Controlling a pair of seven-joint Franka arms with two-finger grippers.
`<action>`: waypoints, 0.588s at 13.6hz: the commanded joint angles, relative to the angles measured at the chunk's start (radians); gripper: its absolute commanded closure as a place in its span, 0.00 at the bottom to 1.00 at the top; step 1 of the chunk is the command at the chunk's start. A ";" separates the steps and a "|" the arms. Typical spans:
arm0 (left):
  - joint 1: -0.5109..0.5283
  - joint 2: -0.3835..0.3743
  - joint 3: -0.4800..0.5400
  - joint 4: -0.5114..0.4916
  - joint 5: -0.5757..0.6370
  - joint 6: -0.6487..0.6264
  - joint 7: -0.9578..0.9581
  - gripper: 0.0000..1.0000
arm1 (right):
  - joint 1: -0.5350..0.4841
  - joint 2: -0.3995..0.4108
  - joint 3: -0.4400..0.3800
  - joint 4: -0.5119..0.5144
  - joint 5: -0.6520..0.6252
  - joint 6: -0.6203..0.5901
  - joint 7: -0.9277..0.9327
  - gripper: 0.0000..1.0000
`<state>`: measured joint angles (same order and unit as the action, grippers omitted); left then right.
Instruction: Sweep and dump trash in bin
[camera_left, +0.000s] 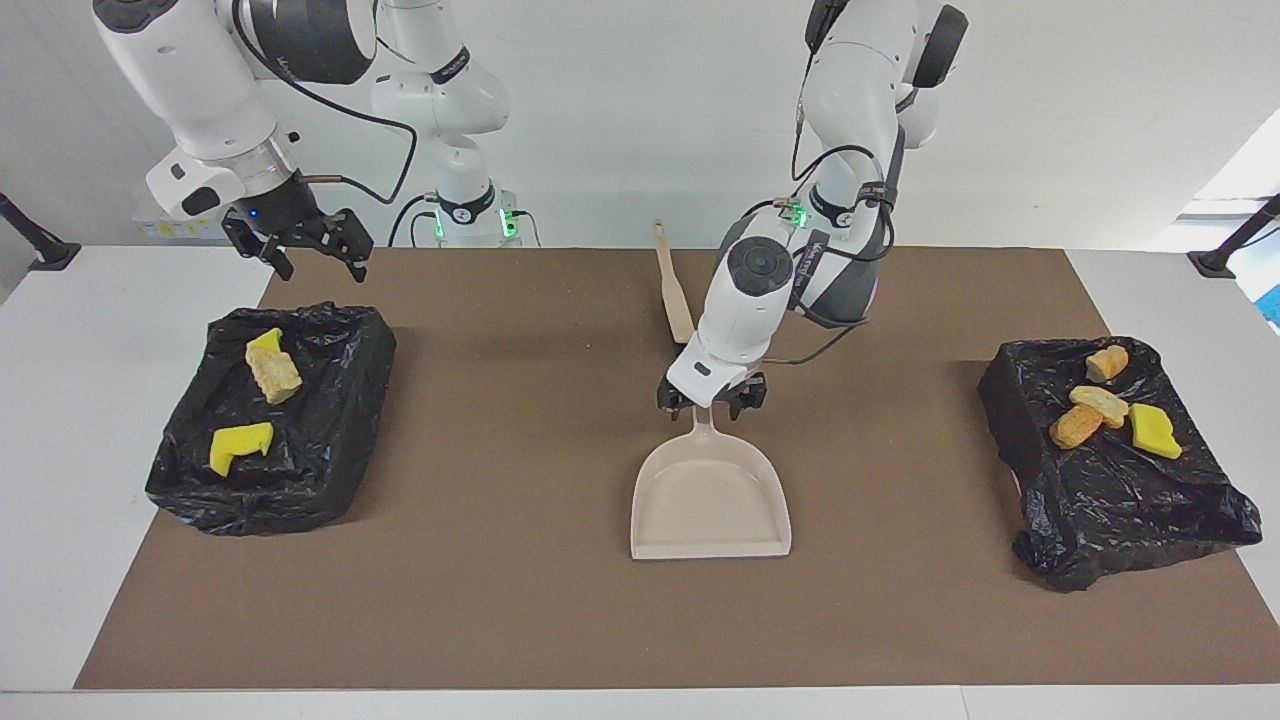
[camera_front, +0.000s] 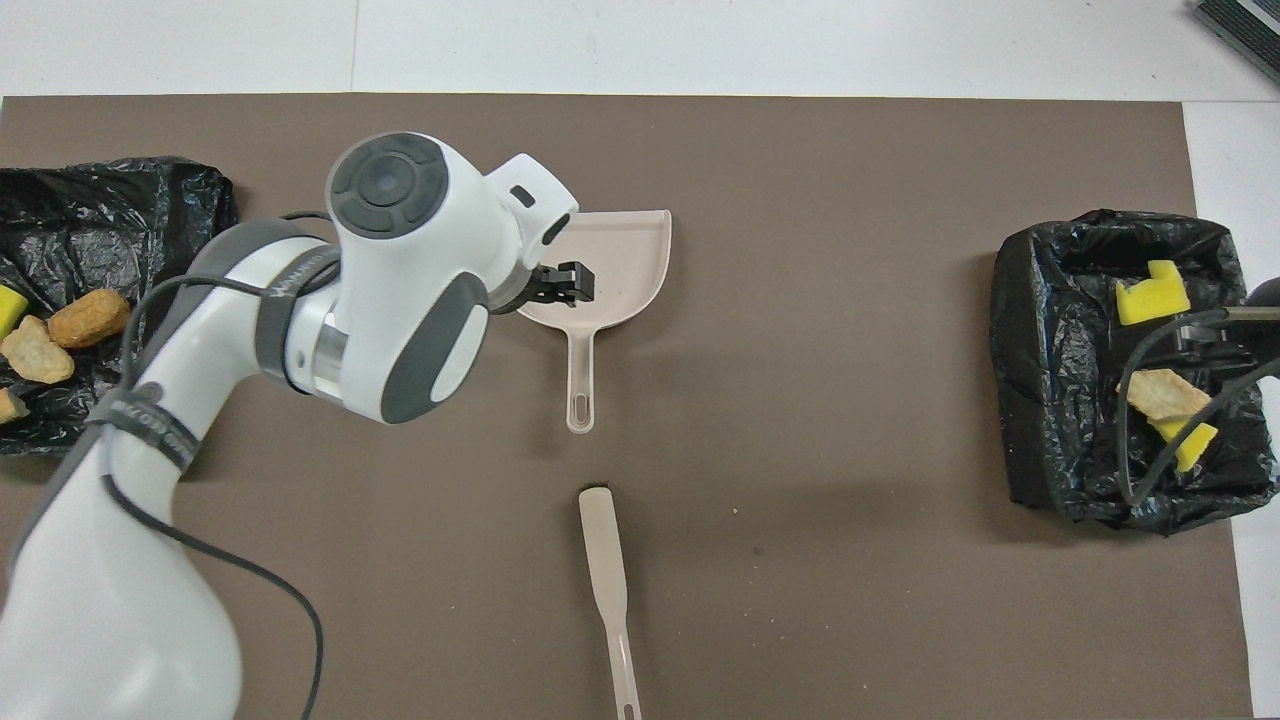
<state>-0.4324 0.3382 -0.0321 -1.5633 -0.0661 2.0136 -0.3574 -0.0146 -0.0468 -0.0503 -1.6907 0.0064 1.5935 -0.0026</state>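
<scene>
**Kid:** Trash is sitting in the bins already! Three bits of trash (camera_left: 258, 400) are lying in the bin (camera_left: 330, 470) at the right arm's end, and four more are lying in the other bin (camera_left: 1120, 510) at the left arm's end. So which step are you doing?

**Helper:** It looks like you are finishing up. The brown mat (camera_left: 500, 600) is showing no scraps that I can spot. The dustpan (camera_left: 710, 500) is lying flat on the mat, and nothing is in it.

**Kid:** Is your left gripper (camera_left: 711, 401) holding the pan?

**Helper:** No. Its fingers are standing apart, up clear of the handle. From above, the handle is lying bare on the mat. I am guessing nothing is pinched.

**Kid:** And the other one?

**Helper:** Your right gripper (camera_left: 308, 245) is waiting over the mat's edge by its bin, fingers apart, holding nothing.

**Kid:** What are you doing next?

**Helper:** I think you are lifting the left arm up and away, so it is not bumping the handle or the brush (camera_left: 674, 295) lying nearer to the robots.
</scene>
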 joint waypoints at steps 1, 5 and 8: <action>0.079 -0.137 0.000 -0.037 0.023 -0.105 0.133 0.00 | -0.001 -0.001 0.001 0.005 -0.019 -0.006 -0.049 0.00; 0.208 -0.269 0.001 -0.029 0.025 -0.248 0.323 0.00 | -0.019 0.056 -0.002 0.156 0.004 -0.061 -0.042 0.00; 0.271 -0.359 0.009 -0.018 0.026 -0.335 0.403 0.00 | -0.013 0.048 -0.006 0.137 -0.003 -0.004 -0.004 0.00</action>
<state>-0.1934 0.0469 -0.0198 -1.5629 -0.0556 1.7291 -0.0056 -0.0202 -0.0223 -0.0578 -1.5797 0.0034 1.5796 -0.0250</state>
